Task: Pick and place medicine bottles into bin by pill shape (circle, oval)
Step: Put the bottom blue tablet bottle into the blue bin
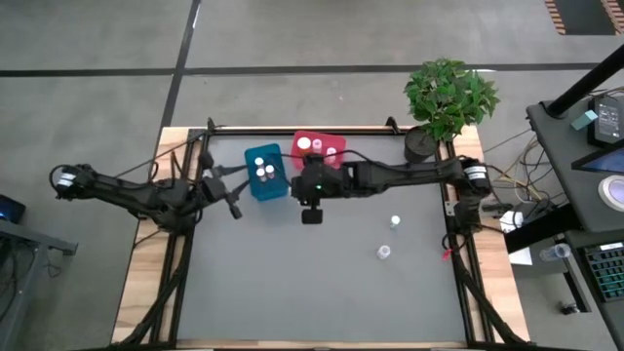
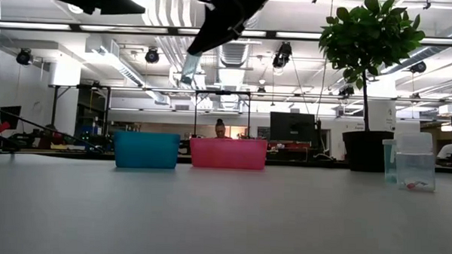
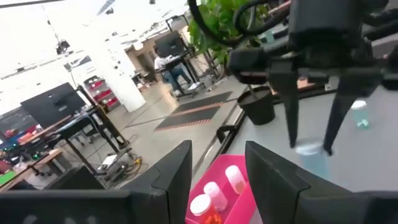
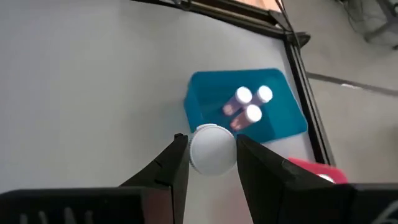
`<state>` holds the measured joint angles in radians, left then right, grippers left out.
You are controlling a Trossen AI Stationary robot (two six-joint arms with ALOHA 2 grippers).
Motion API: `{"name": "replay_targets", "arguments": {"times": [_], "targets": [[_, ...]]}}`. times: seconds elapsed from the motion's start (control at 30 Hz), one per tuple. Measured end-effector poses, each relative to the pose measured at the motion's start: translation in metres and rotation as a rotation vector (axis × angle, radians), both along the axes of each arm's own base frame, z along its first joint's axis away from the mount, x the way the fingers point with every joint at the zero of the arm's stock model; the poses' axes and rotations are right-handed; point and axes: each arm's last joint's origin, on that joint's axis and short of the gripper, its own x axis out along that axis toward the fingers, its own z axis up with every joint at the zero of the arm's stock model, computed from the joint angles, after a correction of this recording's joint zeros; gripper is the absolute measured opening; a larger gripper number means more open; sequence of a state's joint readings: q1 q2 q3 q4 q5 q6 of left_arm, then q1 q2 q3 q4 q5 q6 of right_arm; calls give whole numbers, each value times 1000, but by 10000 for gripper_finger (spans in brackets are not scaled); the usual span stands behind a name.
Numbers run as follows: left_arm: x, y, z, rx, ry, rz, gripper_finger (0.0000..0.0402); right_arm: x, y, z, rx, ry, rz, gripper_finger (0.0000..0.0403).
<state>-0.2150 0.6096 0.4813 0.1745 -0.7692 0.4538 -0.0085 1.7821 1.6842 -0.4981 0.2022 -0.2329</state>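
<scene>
My right gripper [image 1: 310,216] hangs above the table just in front of the blue bin [image 1: 265,173] and the red bin [image 1: 318,151], shut on a small white-capped medicine bottle [image 4: 212,148]. The blue bin holds three white-capped bottles [image 4: 249,104]; the red bin holds white-capped bottles too [image 3: 214,194]. Two more bottles [image 1: 395,222] [image 1: 383,253] stand on the grey mat at the right. My left gripper [image 1: 235,208] is open and empty, left of the blue bin. My right gripper pinches the bottle between its two fingers, one on each side just below the white cap [image 4: 212,163]. The fingers point down from above. The bottle [image 2: 189,69] sits at the fingers' free ends, lifted well clear of the table.
A potted plant [image 1: 447,97] stands at the table's far right corner. The table's wooden frame [image 1: 146,263] runs round the grey mat. A person sits at a desk in the room behind the bins [image 2: 220,129].
</scene>
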Motion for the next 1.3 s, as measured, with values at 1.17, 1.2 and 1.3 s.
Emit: {"name": "replay_targets", "arguments": {"times": [1.17,1.2,1.3], "targets": [[-11,2,-7,1,-20,3,132,92,-98,-71,38,95,-48,111],[-11,2,-7,0,-23,3,132,93,-99,-72,38,87,-49,111],[-12,3,-7,0,-26,3,132,94,-102,-79,45,103,-53,111]]}}
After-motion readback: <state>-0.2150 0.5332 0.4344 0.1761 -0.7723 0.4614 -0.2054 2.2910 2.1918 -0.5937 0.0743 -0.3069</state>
